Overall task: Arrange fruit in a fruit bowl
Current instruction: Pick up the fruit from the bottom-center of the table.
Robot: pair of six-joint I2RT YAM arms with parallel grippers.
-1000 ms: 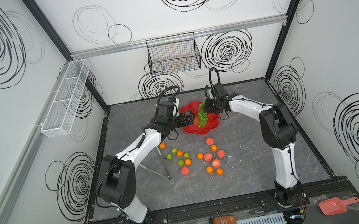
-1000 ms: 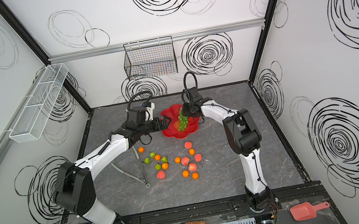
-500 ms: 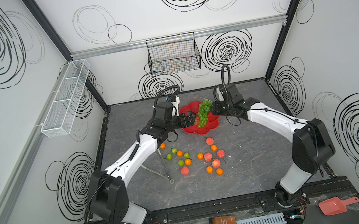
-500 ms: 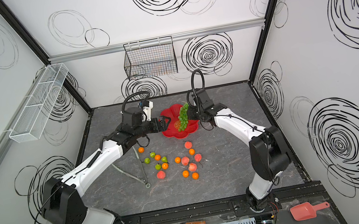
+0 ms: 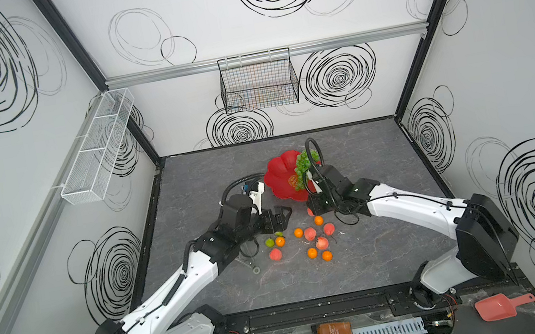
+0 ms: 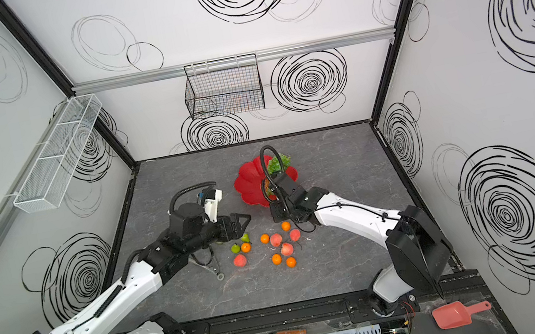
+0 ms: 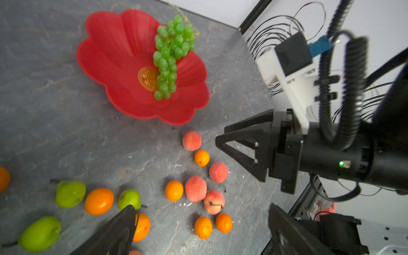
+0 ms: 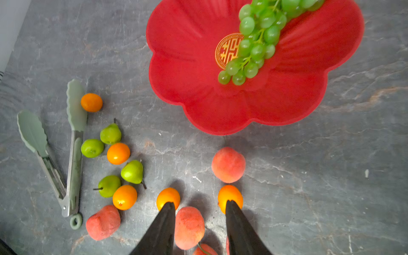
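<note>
Fruit dots grey tabletop within swirl-marked walls.

Tabletop: broad bare stretches on the right arm's side of the loose fruit and nearer the bases. Fruit bowl: the half away from the bunch of green grapes is bare; the grapes overlap the gold emblem and run to one rim. Near rim: one peach close by, with a bare strip alongside. Tongs: lying flat, flanking the pears. Right gripper and left gripper: above the fruit cluster, jaws apart.
</note>
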